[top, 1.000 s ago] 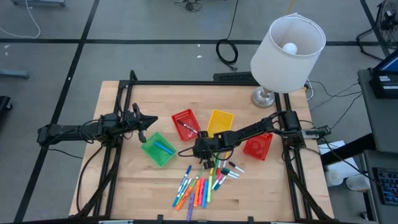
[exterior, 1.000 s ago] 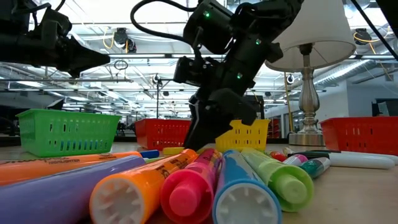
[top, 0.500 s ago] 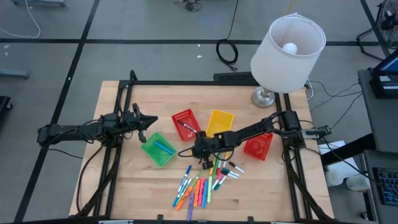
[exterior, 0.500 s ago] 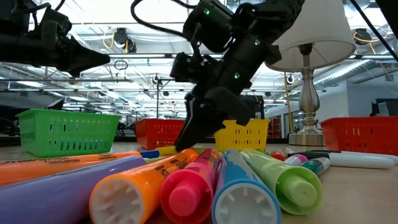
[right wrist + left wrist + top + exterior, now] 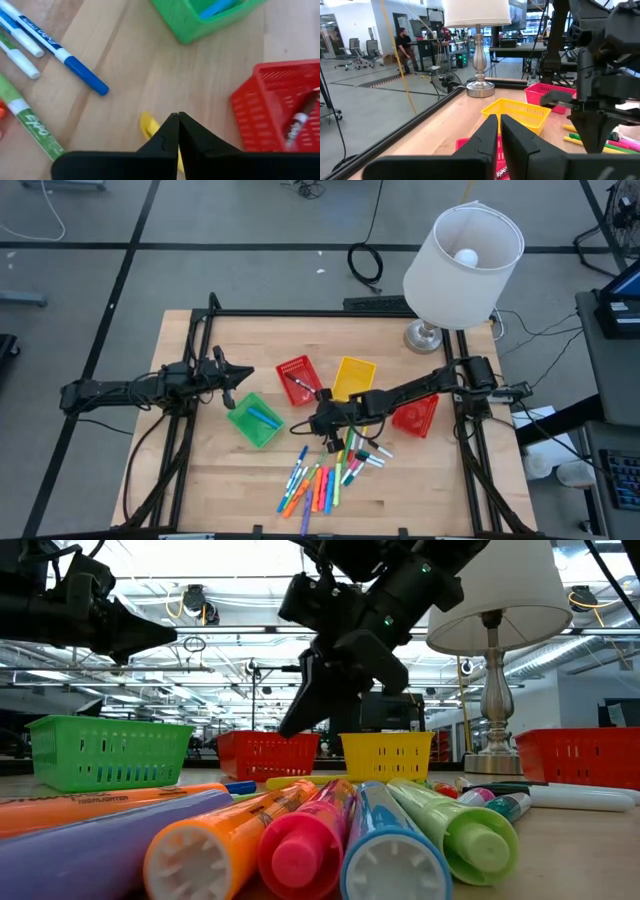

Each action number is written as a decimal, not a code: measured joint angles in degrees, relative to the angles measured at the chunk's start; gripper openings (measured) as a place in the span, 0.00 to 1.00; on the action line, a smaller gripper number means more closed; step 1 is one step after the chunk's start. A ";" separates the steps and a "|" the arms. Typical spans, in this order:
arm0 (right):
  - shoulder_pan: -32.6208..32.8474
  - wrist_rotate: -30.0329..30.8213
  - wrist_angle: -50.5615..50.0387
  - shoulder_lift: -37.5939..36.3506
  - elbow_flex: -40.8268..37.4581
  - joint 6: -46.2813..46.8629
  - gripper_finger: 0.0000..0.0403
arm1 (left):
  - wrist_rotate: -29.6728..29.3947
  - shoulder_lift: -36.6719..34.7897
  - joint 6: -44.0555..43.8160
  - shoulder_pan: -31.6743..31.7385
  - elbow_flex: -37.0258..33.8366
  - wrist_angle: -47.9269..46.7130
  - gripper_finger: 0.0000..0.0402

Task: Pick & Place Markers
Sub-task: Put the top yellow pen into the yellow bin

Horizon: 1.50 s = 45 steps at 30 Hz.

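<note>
From above, the right gripper point(image 5: 324, 429) hangs over the middle of the table point(image 5: 200, 470), just above the top of the heap of markers point(image 5: 325, 475), with the red basket point(image 5: 297, 378) and yellow basket point(image 5: 353, 375) beyond it; whether it holds anything cannot be told from here. The left gripper point(image 5: 240, 372) waits well apart at the table's left side, above the green basket point(image 5: 254, 420), which holds a blue marker point(image 5: 264, 416); a second red basket point(image 5: 415, 415) sits on the right, near the lamp point(image 5: 462, 255). At table level, the markers point(image 5: 330, 830) lie side by side in the foreground, caps toward the camera, while the right gripper point(image 5: 297, 720) is raised clear above them, fingers pressed together to a point. The left wrist view shows the left gripper point(image 5: 499, 127) with its fingers almost together and nothing between them, pointing toward the yellow basket point(image 5: 520, 111) and the right arm point(image 5: 600, 85) beyond. The right wrist view shows the right gripper point(image 5: 177, 125) shut and empty above a yellow marker point(image 5: 149, 126), which lies just past the fingertips on the bare wood; a blue-capped marker point(image 5: 65, 55) and a green one point(image 5: 27, 112) lie on the table nearby, with the green basket point(image 5: 200, 15) and red basket point(image 5: 280, 105) ahead.
</note>
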 joint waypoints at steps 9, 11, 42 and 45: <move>-0.44 -5.88 -5.36 0.47 0.07 -6.31 0.16 | 0.02 0.00 -0.72 0.00 0.00 -0.02 0.08; -0.46 -5.84 -6.34 0.46 0.78 -6.37 0.22 | 0.02 -0.02 -0.59 0.00 0.00 0.00 0.08; -4.55 -18.30 -8.49 6.59 4.20 -14.85 0.24 | 0.00 0.20 0.68 0.00 0.00 -0.59 0.08; -4.55 -18.87 -8.56 8.30 4.37 -14.85 0.18 | 0.02 0.20 0.48 0.00 0.00 -0.58 0.08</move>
